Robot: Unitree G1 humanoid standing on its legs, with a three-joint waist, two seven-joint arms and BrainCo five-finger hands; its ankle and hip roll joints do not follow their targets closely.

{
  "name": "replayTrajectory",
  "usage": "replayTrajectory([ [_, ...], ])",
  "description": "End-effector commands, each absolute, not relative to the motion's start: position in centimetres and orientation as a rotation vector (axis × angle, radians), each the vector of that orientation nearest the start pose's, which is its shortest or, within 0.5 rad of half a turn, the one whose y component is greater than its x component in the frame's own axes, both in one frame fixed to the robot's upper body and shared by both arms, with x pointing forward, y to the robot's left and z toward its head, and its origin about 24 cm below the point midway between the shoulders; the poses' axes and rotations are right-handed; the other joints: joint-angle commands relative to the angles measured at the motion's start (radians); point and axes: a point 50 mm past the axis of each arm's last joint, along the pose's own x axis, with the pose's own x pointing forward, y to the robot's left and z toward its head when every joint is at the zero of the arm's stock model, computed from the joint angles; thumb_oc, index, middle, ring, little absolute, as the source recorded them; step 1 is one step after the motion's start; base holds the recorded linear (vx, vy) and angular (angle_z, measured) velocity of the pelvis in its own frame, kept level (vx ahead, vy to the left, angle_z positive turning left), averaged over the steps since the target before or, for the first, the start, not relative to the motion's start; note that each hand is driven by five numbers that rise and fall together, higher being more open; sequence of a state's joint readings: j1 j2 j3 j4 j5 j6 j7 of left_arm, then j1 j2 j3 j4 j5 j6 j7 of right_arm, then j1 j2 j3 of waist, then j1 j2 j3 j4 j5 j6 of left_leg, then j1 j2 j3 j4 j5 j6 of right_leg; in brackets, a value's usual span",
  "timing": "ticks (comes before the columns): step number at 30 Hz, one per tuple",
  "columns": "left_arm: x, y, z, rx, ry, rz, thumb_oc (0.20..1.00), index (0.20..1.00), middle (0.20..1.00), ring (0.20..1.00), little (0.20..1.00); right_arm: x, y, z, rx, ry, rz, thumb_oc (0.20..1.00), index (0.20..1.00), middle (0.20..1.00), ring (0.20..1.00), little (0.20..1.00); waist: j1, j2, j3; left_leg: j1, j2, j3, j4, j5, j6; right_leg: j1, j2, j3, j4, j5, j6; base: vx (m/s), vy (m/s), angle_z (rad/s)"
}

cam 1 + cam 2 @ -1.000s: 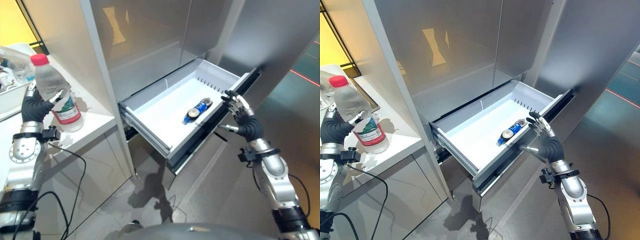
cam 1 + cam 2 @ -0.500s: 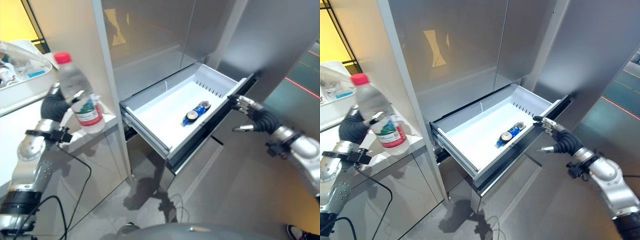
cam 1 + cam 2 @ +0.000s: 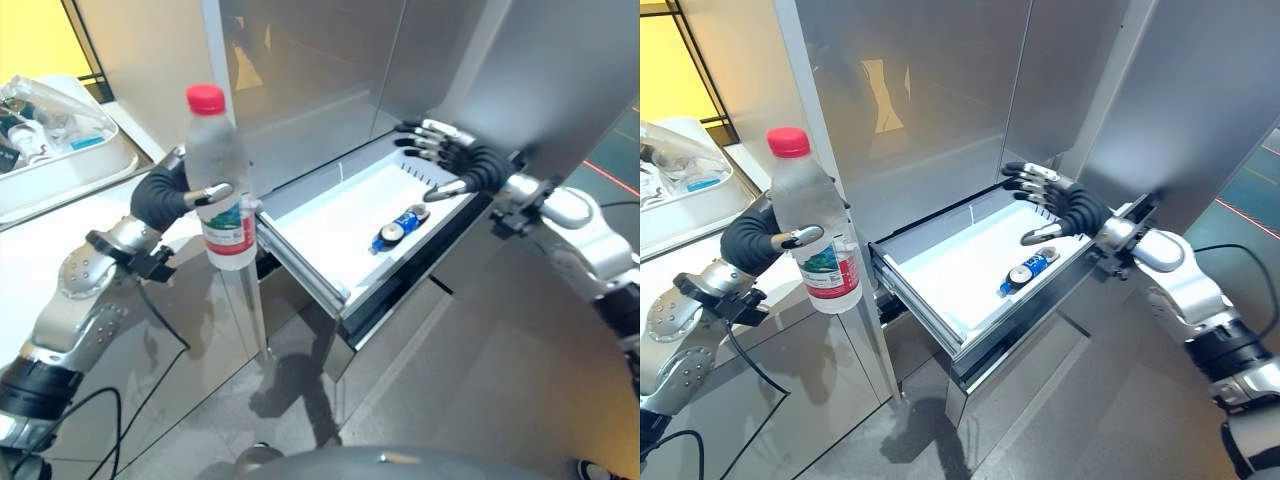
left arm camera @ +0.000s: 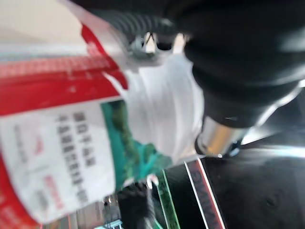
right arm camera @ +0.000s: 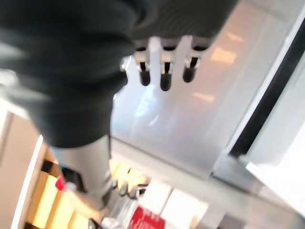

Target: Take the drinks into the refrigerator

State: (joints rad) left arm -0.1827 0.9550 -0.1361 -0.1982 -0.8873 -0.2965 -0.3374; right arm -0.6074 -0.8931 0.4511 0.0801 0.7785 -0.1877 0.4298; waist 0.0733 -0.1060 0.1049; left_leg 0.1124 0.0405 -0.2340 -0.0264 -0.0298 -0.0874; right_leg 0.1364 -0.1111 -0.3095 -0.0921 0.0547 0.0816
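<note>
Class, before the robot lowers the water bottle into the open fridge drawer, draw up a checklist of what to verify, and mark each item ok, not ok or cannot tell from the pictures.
1. Left hand curled round the water bottle: ok.
2. Bottle upright, red cap on: ok.
3. Drawer pulled open: ok.
4. Bare floor in the drawer beside the blue can lying there: ok.
5. Right hand, open, hangs over the drawer's far end, possibly in the bottle's way: not ok.
6. Drawer deep enough for the bottle standing: cannot tell.
</note>
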Motion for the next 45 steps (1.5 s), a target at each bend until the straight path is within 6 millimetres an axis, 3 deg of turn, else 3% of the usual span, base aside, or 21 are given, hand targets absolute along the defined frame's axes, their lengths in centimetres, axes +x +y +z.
replayTrajectory([
  [1, 24.7, 19.1, 25.3, 0.051, -0.769, -0.753, 0.2, 0.2, 0.2, 0.2, 0.2, 31.1, -15.8, 21.9, -0.185, -0.415, 0.881, 1.0, 1.0, 1.0, 1.0, 1.0, 0.002, 0.017, -0.029, -0.022, -0.086, -0.046, -0.038, 0.014, 0.077, 0.051, 0.043, -0.044, 0.056, -0.096, -0.032, -0.01, 0.003, -0.04],
  [9, 25.0, 17.4, 24.7, 0.012, -0.749, -0.819, 0.2, 0.2, 0.2, 0.2, 0.2, 29.4, -11.5, 18.2, 0.001, -0.198, 1.17, 1.0, 1.0, 1.0, 1.0, 1.0, -0.001, 0.017, -0.026, -0.015, -0.085, -0.035, -0.041, 0.014, 0.077, 0.053, 0.042, -0.035, 0.054, -0.092, -0.032, -0.01, 0.0, -0.04],
  [21, 25.5, 15.3, 24.6, -0.013, -0.772, -0.882, 0.2, 0.2, 0.2, 0.2, 0.2, 27.3, -5.4, 16.5, 0.104, -0.096, 1.456, 1.0, 1.0, 1.0, 1.0, 1.0, 0.005, 0.019, -0.014, -0.01, -0.08, -0.016, -0.032, 0.009, 0.083, 0.045, 0.044, -0.003, 0.062, -0.09, -0.034, -0.01, -0.002, -0.07],
  [26, 25.6, 14.9, 24.4, -0.026, -0.77, -0.893, 0.2, 0.2, 0.2, 0.2, 0.2, 26.2, -3.6, 16.5, 0.108, -0.089, 1.554, 1.0, 1.0, 1.0, 1.0, 1.0, 0.007, 0.019, -0.011, -0.01, -0.077, -0.011, -0.03, 0.007, 0.084, 0.043, 0.044, 0.001, 0.065, -0.092, -0.036, 0.0, -0.001, -0.02],
  [45, 26.2, 13.8, 23.6, -0.104, -0.786, -0.864, 0.2, 0.2, 0.2, 0.2, 0.2, 25.4, 1.2, 17.9, 0.235, -0.195, 1.625, 1.0, 1.0, 1.0, 1.0, 1.0, 0.023, 0.017, -0.027, -0.004, -0.076, 0.001, -0.024, -0.004, 0.094, 0.054, 0.044, 0.016, 0.053, -0.09, -0.04, 0.0, 0.003, -0.03],
])
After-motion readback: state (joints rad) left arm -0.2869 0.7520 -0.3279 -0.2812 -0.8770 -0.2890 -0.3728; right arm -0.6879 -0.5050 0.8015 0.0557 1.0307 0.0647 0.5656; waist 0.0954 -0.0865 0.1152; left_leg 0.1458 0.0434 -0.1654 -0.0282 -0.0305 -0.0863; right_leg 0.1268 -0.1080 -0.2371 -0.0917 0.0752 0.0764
